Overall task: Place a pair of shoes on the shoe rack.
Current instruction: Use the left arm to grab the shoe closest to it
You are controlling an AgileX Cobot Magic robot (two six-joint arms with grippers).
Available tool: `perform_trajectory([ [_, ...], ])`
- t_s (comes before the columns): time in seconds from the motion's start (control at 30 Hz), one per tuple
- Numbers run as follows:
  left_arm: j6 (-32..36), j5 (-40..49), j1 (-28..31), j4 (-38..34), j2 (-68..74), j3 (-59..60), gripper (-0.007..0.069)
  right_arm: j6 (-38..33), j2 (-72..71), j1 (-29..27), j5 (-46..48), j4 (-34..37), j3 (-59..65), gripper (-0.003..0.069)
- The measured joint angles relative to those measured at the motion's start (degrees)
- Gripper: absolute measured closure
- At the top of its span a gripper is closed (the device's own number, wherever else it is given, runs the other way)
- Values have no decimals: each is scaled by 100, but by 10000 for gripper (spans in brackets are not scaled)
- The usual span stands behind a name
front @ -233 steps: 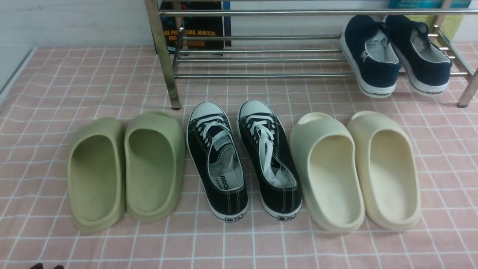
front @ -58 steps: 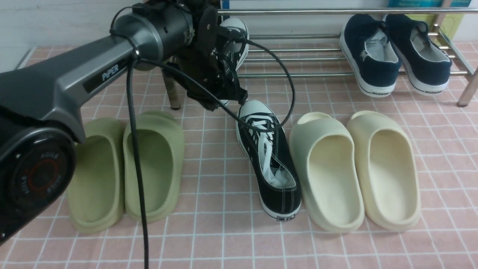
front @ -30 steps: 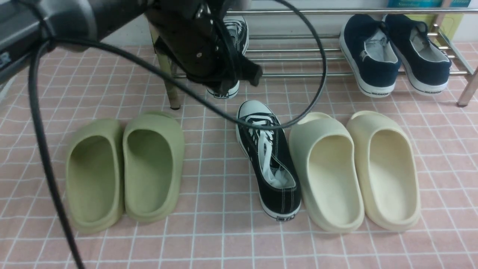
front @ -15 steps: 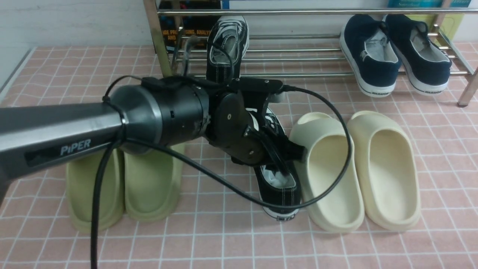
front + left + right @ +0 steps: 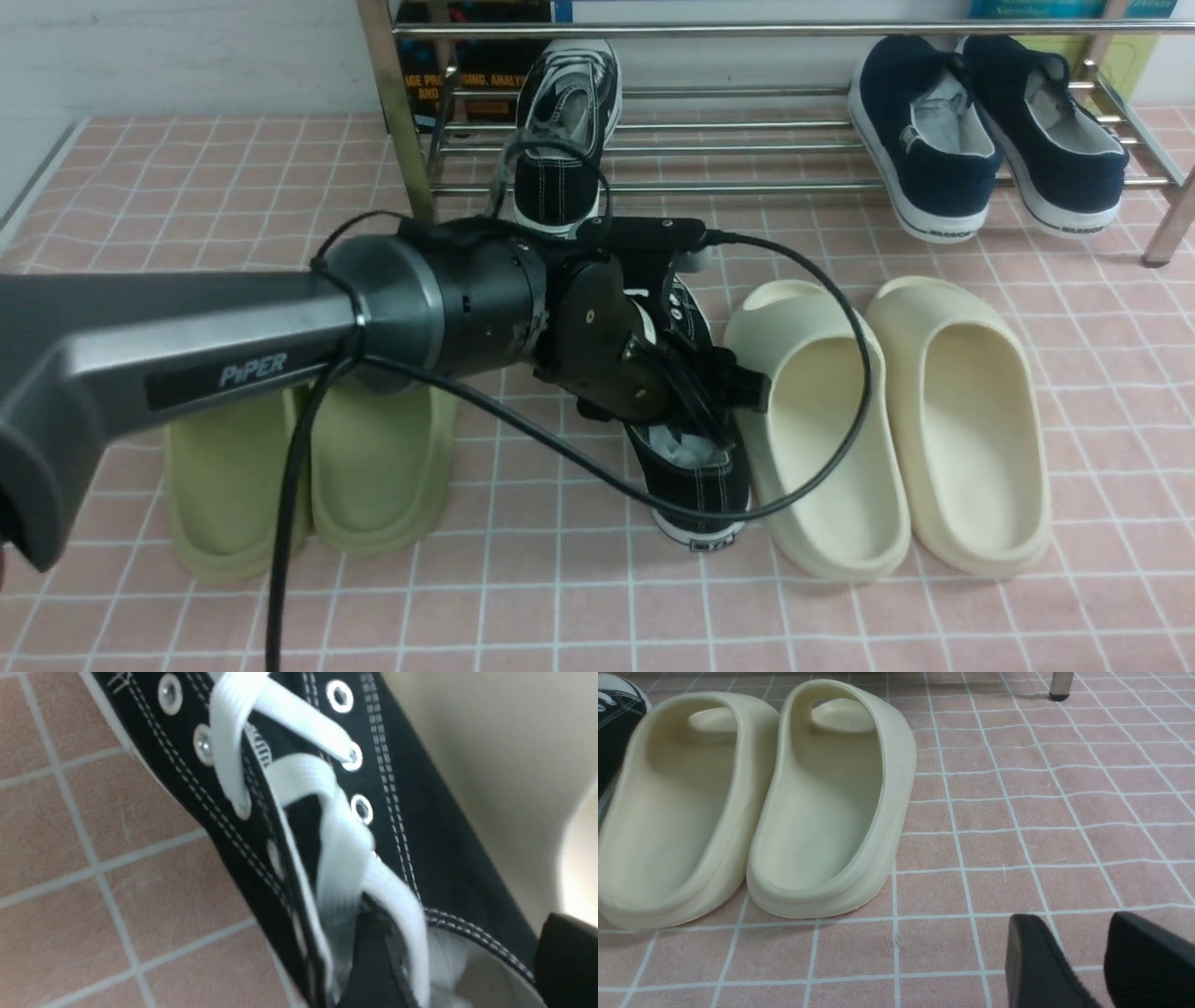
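Step in hand, as judged: picking up the second shoe. One black canvas sneaker with white laces (image 5: 556, 191) sits on the lower bars of the shiny chrome shoe rack (image 5: 728, 188), upper left of centre in the front view; its mate, a black canvas low-top with a white sole (image 5: 695, 490), lies on the pink tiled floor near the centre, beside the cream foam slides (image 5: 962, 457). The left gripper (image 5: 469, 933) is over that shoe with its fingers apart, one at the shoe's opening, the other outside towards the cream slide (little room there, I suspect). The right gripper (image 5: 1073, 926) also has its fingers apart, holding nothing. Next move probably calls for closing on the side wall without trapping the loose lace or nudging the slide, then lifting towards the rack beside the first shoe. Obscured: the left arm (image 5: 233, 327) covers the floor shoe's toe and much of its middle, plus the front ends of the green foam slides (image 5: 383, 485); finger depth and any contact cannot be told.
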Motion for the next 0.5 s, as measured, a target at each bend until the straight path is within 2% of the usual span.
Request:
perform_trajectory([
  [0.23, -143, 828, 0, 475, -591, -64, 150, 0, 0, 0, 0, 0, 0, 419],
  [0.4, -604, 867, 0, 833, -324, -56, 150, 0, 0, 0, 0, 0, 0, 419],
  [0.5, -946, 598, 6, 994, 56, -48, 152, 0, 0, 0, 0, 0, 0, 419],
])
